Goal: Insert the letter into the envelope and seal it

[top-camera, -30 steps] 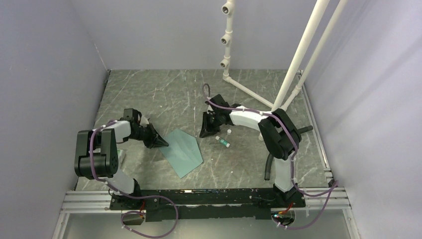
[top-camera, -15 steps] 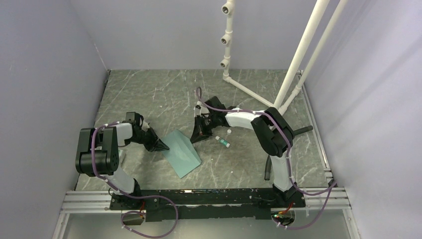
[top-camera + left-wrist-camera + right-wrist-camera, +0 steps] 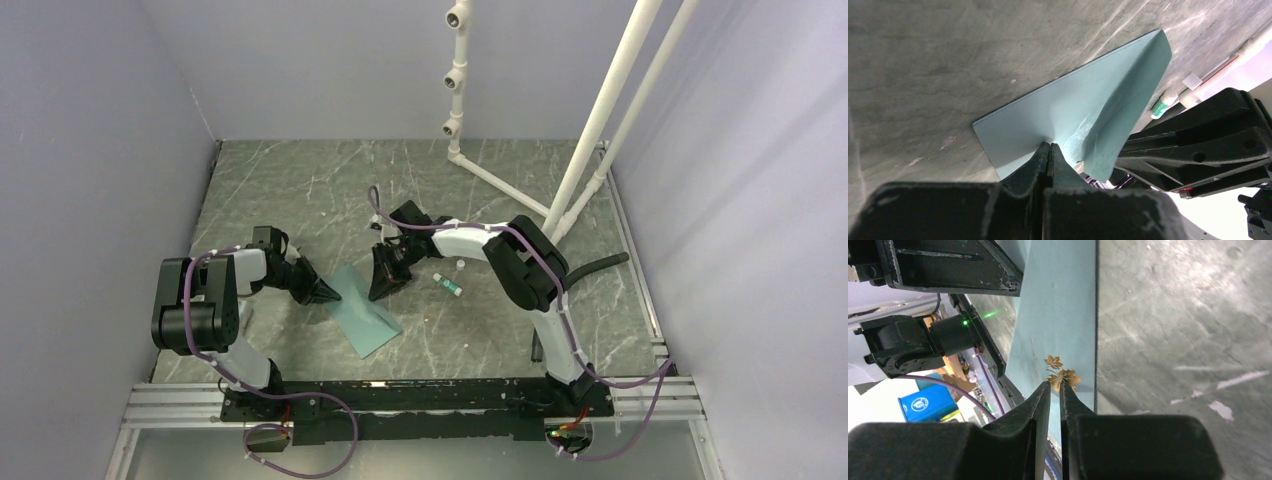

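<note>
The teal envelope (image 3: 368, 318) lies flat on the marble table between my arms. My left gripper (image 3: 332, 293) is shut, and its tips (image 3: 1049, 145) press on the envelope's face (image 3: 1048, 115) near its left edge. The triangular flap (image 3: 1128, 100) stands raised and curled over. My right gripper (image 3: 378, 290) is against the flap from the right. In the right wrist view its jaws (image 3: 1055, 383) are shut to a hairline gap, with the tips at the gold leaf mark (image 3: 1064, 376) on the teal paper (image 3: 1063, 315). The letter does not show.
A small green-and-white glue stick lies just right of the right gripper and also shows in the left wrist view (image 3: 1162, 105), with a small white cap (image 3: 461, 264) behind it. A white pipe frame (image 3: 500, 180) stands at the back right. Grey walls enclose the table.
My right gripper has moved left toward the left gripper, pushing the flap over the envelope, which now looks narrower. The left gripper has stayed on the envelope's left edge.
</note>
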Available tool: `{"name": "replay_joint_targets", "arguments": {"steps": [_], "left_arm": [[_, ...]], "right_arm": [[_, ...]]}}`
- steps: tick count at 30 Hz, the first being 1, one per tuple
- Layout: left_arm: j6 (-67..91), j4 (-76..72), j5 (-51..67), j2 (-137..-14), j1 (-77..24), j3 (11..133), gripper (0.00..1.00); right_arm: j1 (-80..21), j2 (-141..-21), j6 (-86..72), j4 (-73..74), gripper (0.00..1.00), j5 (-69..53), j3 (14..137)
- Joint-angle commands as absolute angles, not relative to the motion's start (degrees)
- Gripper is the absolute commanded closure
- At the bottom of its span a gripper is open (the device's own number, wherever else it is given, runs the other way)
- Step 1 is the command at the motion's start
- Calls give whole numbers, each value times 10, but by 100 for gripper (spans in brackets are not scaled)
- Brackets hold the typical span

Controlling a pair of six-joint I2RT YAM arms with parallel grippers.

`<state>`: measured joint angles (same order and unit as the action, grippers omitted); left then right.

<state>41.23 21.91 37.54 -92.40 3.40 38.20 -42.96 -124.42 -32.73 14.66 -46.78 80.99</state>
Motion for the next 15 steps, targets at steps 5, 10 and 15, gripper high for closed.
{"name": "replay_joint_targets", "arguments": {"steps": [5, 10, 15], "left_arm": [[415, 213, 360, -889, 31, 381, 98], [409, 214, 368, -896, 30, 385, 98], [406, 221, 356, -913, 31, 376, 97]], "right_arm": [[-453, -1268, -287, 199, 79, -441, 870], [-460, -1286, -290, 200, 83, -441, 882], [-466, -1303, -299, 186, 90, -453, 897]]}}
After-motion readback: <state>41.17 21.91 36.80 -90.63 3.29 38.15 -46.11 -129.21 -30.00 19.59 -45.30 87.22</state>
